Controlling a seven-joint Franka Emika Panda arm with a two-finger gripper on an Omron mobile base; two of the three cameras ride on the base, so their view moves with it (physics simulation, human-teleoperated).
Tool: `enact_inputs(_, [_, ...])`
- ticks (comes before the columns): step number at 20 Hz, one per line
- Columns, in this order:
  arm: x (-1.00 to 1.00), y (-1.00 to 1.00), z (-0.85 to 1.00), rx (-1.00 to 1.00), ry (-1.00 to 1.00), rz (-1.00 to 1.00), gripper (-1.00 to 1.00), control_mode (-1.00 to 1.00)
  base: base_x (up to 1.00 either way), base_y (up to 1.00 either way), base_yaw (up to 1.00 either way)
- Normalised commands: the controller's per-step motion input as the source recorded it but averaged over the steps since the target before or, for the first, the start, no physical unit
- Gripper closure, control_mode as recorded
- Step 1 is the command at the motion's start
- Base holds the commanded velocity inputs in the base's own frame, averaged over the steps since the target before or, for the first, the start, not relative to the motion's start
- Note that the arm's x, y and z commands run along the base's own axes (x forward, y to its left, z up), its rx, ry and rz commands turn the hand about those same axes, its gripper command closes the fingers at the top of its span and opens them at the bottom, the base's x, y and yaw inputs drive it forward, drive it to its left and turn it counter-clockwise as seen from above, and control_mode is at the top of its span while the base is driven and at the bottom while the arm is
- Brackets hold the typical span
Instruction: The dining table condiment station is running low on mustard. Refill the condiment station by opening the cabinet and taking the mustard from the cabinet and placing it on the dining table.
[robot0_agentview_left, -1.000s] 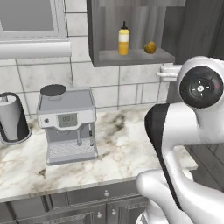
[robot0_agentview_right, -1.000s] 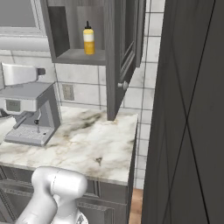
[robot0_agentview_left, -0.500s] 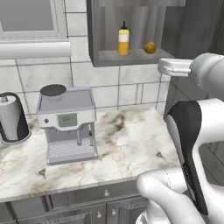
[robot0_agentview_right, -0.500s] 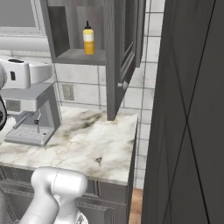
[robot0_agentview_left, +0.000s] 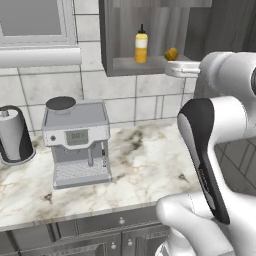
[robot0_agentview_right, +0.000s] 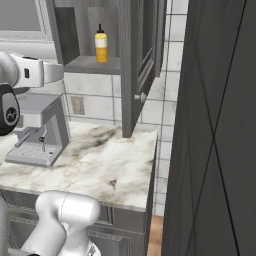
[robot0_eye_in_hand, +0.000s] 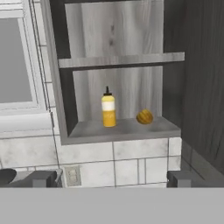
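One mustard bottle (robot0_eye_in_hand: 108, 107) stands upright on the bottom shelf of the open cabinet (robot0_eye_in_hand: 120, 61), untouched.

The cabinet door (robot0_agentview_right: 138, 60) is swung fully out. Just to the bottle's right on the same shelf lies a small round orange-yellow item (robot0_eye_in_hand: 145, 117), apart from the bottle; what it is cannot be determined. The shelf above (robot0_eye_in_hand: 121, 61) carries nothing visible. The gripper (robot0_eye_in_hand: 109, 178) is spread wide, its two dark fingertips (robot0_eye_in_hand: 43, 179) standing far apart with nothing between them, and it faces the cabinet opening from a distance, aimed below shelf level at the tiled wall. Below the cabinet runs a marbled counter (robot0_agentview_left: 145, 160) bearing a grey coffee machine (robot0_agentview_left: 77, 142) and, at the far left, a paper towel holder (robot0_agentview_left: 14, 135). A wall outlet (robot0_eye_in_hand: 72, 176) sits in the tiles beneath the shelf.
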Motion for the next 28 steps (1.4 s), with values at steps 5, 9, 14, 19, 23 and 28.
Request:
enact_inputs(5, [0.2, 0.0, 0.08, 0.0, 0.01, 0.0, -1.0, -1.0, 0.0, 0.0, 0.0])
enact_inputs(9, [0.24, -0.02, 0.0, 0.0, 0.0, 0.0, -1.0, -1.0, 0.0, 0.0, 0.0])
enact_inputs(14, [0.31, 0.0, 0.0, 0.0, 0.03, 0.02, -1.0, -1.0, 0.0, 0.0, 0.0])
enact_inputs(19, [0.33, 0.0, 0.0, 0.01, 0.03, 0.06, -1.0, -1.0, 0.0, 0.0, 0.0])
enact_inputs(23, [0.25, 0.0, 0.0, 0.01, 0.01, 0.06, -1.0, -1.0, 0.0, 0.0, 0.0])
enact_inputs(28, [0.19, -0.13, 0.0, 0.0, 0.04, 0.02, -1.0, -1.0, 0.0, 0.0, 0.0])
